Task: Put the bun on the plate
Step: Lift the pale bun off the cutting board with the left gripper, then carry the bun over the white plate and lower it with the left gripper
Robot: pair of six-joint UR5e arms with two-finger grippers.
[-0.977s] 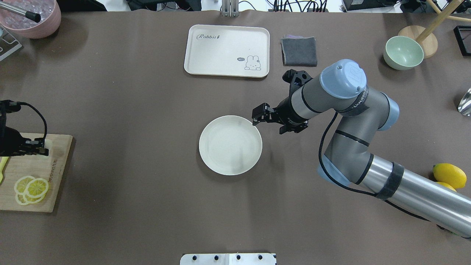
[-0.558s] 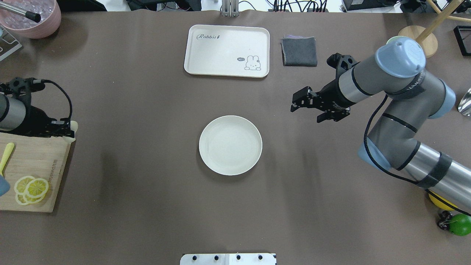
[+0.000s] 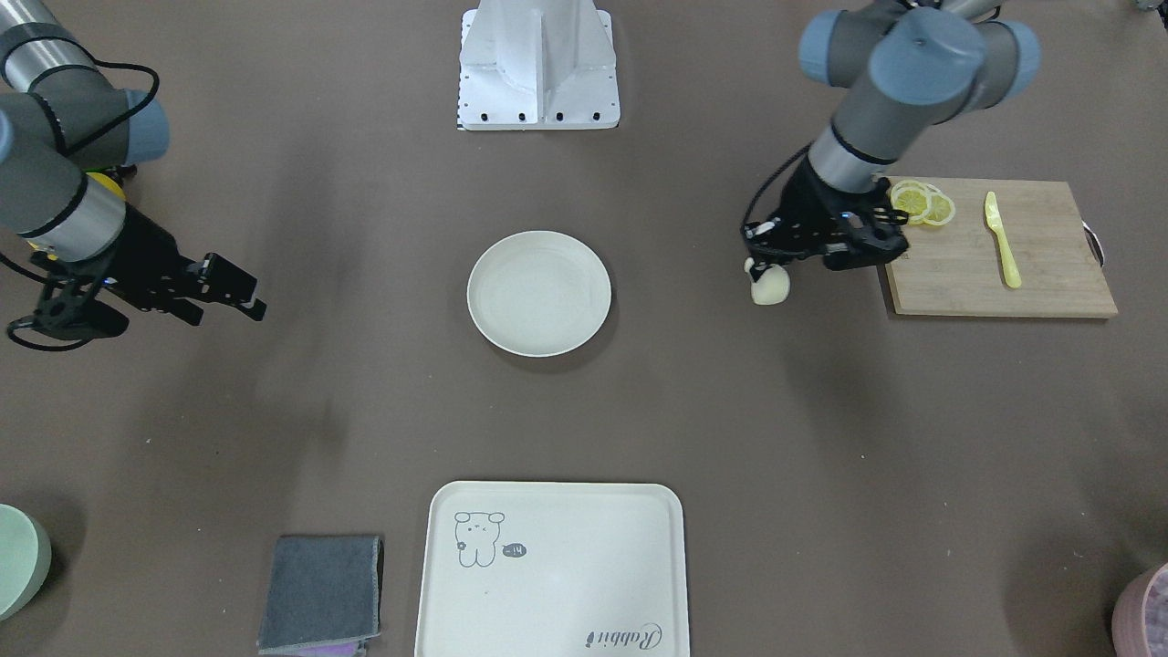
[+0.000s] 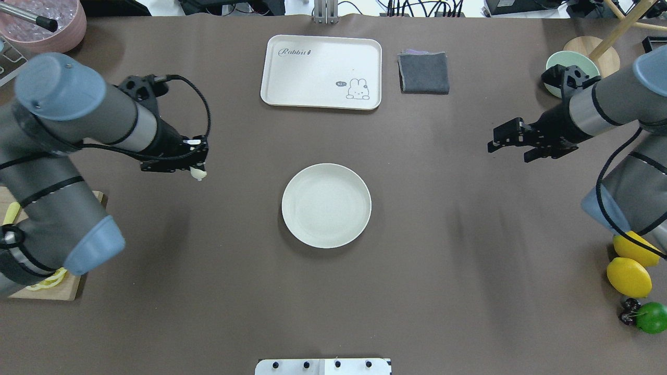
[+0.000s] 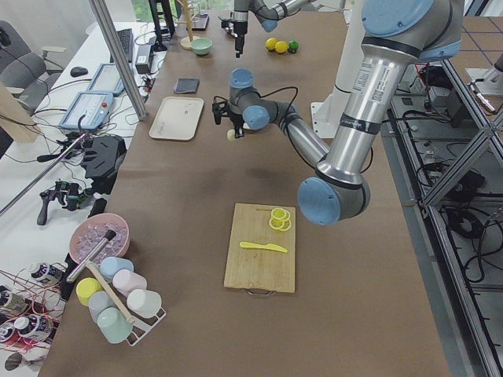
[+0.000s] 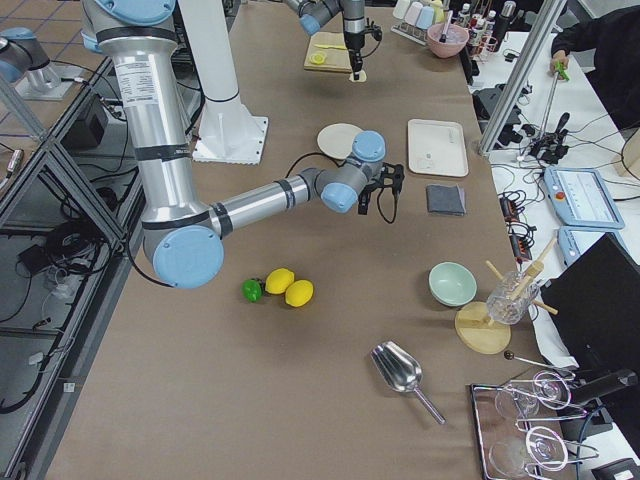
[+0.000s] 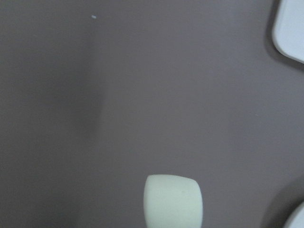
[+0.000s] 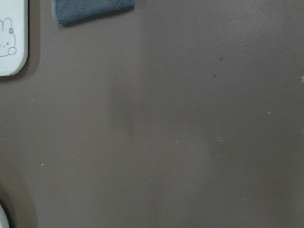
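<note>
The bun (image 4: 198, 173) is a small cream lump hanging from my left gripper (image 4: 199, 166), which is shut on it above the bare table, left of the plate (image 4: 326, 205). From the front, the bun (image 3: 769, 287) hangs between the plate (image 3: 538, 292) and the cutting board. The left wrist view has the bun (image 7: 173, 202) at the bottom centre and a sliver of the plate's rim (image 7: 298, 219) at the bottom right. My right gripper (image 4: 504, 140) stands open and empty, far to the plate's right.
A cream tray (image 4: 321, 72) and a grey cloth (image 4: 423, 73) lie behind the plate. The cutting board (image 3: 999, 265) carries lemon slices (image 3: 922, 203) and a yellow knife (image 3: 1002, 239). Lemons (image 4: 629, 276) sit at the right edge, with a green bowl (image 4: 557, 65) at the back right.
My left arm has swung right from the cutting board toward the plate, carrying the bun. My right arm has pulled back to the right, away from the plate.
</note>
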